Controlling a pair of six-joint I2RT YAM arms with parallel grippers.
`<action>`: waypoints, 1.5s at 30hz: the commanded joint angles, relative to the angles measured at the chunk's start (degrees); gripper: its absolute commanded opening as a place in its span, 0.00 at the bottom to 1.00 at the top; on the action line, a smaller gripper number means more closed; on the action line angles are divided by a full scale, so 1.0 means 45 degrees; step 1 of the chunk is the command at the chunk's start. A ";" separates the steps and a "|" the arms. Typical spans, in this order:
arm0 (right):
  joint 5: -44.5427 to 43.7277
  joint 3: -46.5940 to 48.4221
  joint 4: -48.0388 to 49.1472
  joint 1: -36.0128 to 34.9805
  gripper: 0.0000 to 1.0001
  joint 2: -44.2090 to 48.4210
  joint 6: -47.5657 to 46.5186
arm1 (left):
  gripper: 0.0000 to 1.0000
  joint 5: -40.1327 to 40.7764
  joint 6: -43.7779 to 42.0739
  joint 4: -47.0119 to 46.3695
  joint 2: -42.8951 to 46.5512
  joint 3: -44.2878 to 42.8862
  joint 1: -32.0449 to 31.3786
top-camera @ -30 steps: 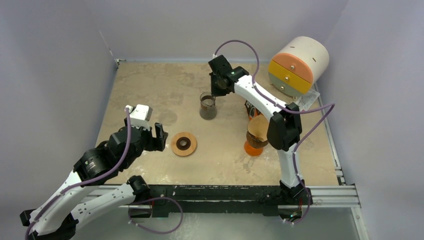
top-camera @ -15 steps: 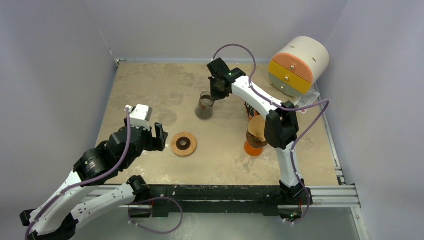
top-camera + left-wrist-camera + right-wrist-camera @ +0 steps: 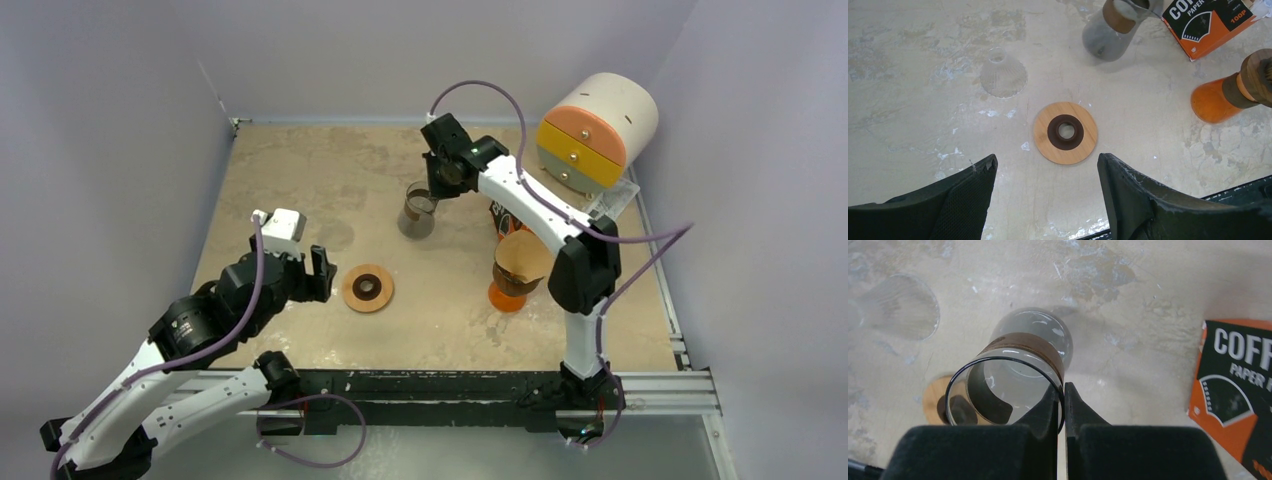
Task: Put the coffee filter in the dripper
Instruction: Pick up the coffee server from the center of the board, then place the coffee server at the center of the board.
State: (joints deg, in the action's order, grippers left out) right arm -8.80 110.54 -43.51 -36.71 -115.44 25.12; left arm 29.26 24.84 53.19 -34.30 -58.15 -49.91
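A clear ribbed glass dripper [image 3: 1003, 75] lies on the table, faint in the top view [image 3: 336, 235] and in the right wrist view [image 3: 904, 305]. A brown paper filter [image 3: 523, 256] sits on top of an orange vessel [image 3: 507, 294]. My right gripper [image 3: 438, 188] is shut on the rim of a glass carafe with a brown band [image 3: 1018, 377], one finger inside and one outside [image 3: 1064, 390]; the carafe [image 3: 417, 210] is tilted. My left gripper [image 3: 1047, 162] is open and empty just short of a wooden ring with a dark centre [image 3: 1065, 132].
An orange and black box of coffee filters [image 3: 1233, 390] lies right of the carafe, also in the left wrist view [image 3: 1210, 22]. A round cream drawer unit with orange and yellow fronts [image 3: 597, 130] stands at the back right.
My right arm's elbow has swung to the right, and the carafe in its grip has tilted and shifted a little. The left arm has not moved.
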 commanded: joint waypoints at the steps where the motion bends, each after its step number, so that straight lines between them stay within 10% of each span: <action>1: -0.0621 -0.0589 -0.0187 -0.0622 0.00 0.2005 -0.0438 | 0.73 0.0249 -0.0132 -0.0374 -0.0187 0.0061 0.0056; 18: -0.1826 -0.5030 -0.0588 -0.3313 0.00 0.6216 0.0219 | 0.73 0.0308 -0.0187 -0.0430 -0.0885 0.0032 0.0255; 45: -0.2547 -0.8021 0.0489 -0.5065 0.00 0.6535 0.1345 | 0.73 -0.0442 0.0383 -0.0301 -0.2122 -0.0111 0.0383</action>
State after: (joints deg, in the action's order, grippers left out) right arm -19.97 75.07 -43.92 -59.24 -86.67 29.76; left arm 28.32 24.71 52.82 -42.85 -58.15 -48.38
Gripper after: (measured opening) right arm 0.021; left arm 0.725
